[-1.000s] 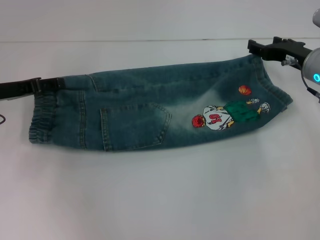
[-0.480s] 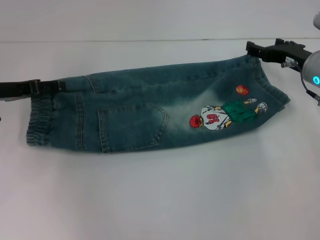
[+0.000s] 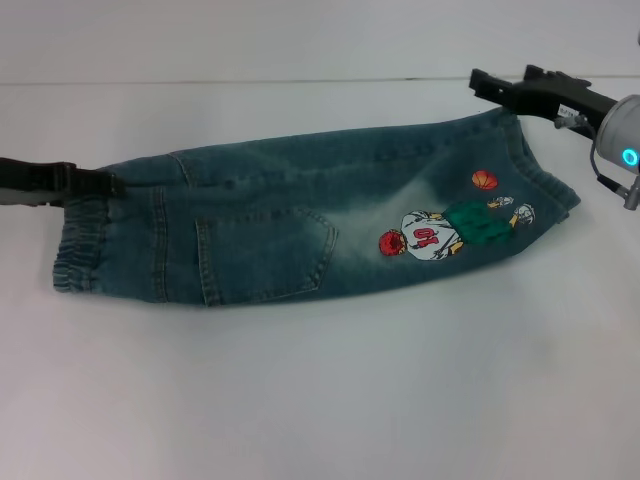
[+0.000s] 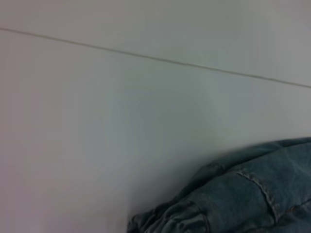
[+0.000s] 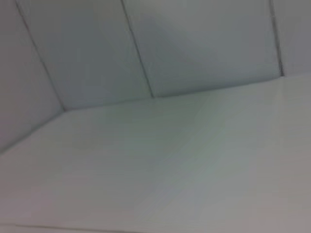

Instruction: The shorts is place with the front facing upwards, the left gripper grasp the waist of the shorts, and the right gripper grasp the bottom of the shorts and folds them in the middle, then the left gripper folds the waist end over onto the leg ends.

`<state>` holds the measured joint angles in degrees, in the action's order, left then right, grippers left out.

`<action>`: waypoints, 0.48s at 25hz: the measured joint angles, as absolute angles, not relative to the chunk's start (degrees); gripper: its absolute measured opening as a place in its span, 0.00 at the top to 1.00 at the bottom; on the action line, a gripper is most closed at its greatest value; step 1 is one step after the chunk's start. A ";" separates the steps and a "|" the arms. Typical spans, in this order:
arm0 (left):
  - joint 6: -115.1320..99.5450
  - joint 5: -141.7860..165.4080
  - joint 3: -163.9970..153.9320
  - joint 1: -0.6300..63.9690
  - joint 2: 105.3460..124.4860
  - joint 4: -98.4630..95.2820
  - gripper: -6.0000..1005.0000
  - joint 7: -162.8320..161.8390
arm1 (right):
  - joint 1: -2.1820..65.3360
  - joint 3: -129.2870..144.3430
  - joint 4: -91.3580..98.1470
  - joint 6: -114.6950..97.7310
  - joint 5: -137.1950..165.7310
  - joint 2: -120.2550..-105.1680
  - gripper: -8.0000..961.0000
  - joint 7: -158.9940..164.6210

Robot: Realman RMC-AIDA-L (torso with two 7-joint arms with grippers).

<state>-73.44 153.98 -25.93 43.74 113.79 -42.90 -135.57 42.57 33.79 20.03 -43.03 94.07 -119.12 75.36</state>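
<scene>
The shorts (image 3: 300, 215) lie folded lengthwise on the white table (image 3: 320, 400), stretched across the middle of the head view from left to right, with the back pocket (image 3: 265, 255) left of centre and the cartoon basketball-player patch (image 3: 450, 228) with its orange ball (image 3: 486, 180) toward the right. The waist of the shorts (image 3: 80, 245), a puckered elastic band, forms the left end of the garment; the bottom of the shorts (image 3: 545, 180), with flat stitched hems, forms the right end.

The left gripper (image 3: 105, 183) reaches in from the left edge of the frame and meets the upper corner of the waist, its black tip lying against the denim there. Whether its prongs are pinched on the cloth or spread cannot be told. In the left wrist view only a gathered corner of the denim (image 4: 233, 194) appears low in the picture, on bare table.

The right gripper (image 3: 485, 82) sits in the upper right of the head view, its tip just above the upper corner of the hem, close to the cloth. Whether it touches the denim cannot be told, but its prongs stand wide apart. The right wrist view shows only white table and wall panels.
</scene>
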 joint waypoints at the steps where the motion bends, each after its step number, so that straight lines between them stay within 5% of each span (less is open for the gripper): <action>1: -74.11 154.41 -25.90 43.85 113.64 -43.41 0.08 -135.94 | 42.27 33.95 20.24 -45.33 94.03 -118.86 0.02 76.46; 12: -84.54 153.84 -24.11 42.88 111.81 -47.79 0.08 -135.75 | 41.88 48.32 24.08 -69.79 94.36 -115.54 0.01 85.29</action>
<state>-84.54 153.84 -24.11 42.88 111.81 -47.79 -135.75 41.88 48.32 24.08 -69.79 94.36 -115.54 85.29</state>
